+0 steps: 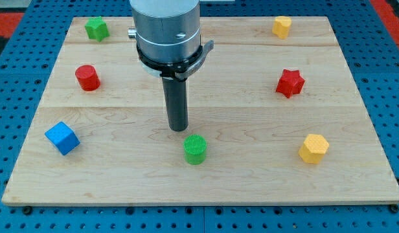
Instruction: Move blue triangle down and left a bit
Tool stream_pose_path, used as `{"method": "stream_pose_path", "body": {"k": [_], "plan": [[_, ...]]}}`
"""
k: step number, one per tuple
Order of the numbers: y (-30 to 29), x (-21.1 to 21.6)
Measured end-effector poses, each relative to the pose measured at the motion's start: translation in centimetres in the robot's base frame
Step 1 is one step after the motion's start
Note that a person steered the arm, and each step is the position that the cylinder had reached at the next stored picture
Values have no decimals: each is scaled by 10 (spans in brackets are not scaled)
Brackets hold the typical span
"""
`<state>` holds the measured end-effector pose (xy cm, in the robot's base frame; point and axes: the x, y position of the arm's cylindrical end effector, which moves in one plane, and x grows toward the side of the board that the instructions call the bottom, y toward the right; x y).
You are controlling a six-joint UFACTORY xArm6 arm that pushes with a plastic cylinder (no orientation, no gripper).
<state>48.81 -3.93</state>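
Camera view: wooden board [251, 188] on a blue pegboard [18, 13]. The arm's grey cylinder comes down from the top centre and ends in a dark rod; my tip [179, 129] sits around board centre, touching no block. It's a plain rod, no jaws, so nothing is held. No triangular blue block shows; the only blue piece is a blue cube [62, 138] at lower left of the frame, well apart from the tip, left of it and slightly lower. Whether that's the task's block can't be told from shape. Nearest to the tip is the green cylinder [195, 149], just below and slightly right, close but with a gap. Red cylinder [87, 77] is at mid-left, and a green block [96, 28], shape unclear, at upper left. Yellow block [282, 26] is at upper right, the red star [290, 83] at mid-right, and a yellow hexagonal block [313, 148] at lower right. All are well apart from each other.
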Motion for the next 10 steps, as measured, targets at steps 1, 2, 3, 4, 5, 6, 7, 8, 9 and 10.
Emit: {"method": "stream_pose_path", "body": {"k": [1, 2, 3, 4, 5, 6, 7, 8, 9, 10], "plan": [[-1, -52], [17, -133], [37, -195], [60, -252], [46, -295], [-6, -283], [-23, -254], [-51, -231], [-51, -223], [-48, -195]]}}
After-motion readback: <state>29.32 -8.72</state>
